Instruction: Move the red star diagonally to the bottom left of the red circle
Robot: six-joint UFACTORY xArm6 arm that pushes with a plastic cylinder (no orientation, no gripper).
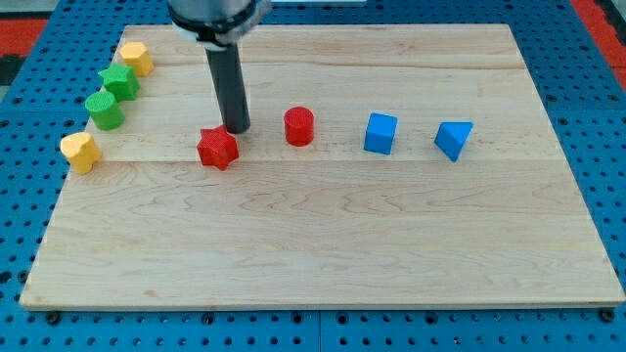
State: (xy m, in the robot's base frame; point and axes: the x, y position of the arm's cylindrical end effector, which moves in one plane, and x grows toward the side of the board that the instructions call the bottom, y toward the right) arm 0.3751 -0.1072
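Red star [217, 148] sits on the wooden board [323, 244], left of the middle, with the red circle [299, 126] near it toward the view's right and a touch higher up. From where I stand, the dark rod comes down from the view's top, and my tip [237, 130] lands just at the star's upper right edge, in the gap between the star and the circle; it looks to be touching the star or very nearly so, and I cannot tell which. The rod ends plain, so there are no jaws on it to be apart or together. Further toward the view's right, in the same rough row, stand a blue cube [380, 133] and then a blue triangle-shaped block [454, 139], well apart from the red pair. Along the board's left edge runs a slanted line of four blocks: a yellow block [136, 58] nearest the top, a green star [119, 81] just below it, a green cylinder [104, 109] touching that, and another yellow block [80, 151] lowest, set a little apart.
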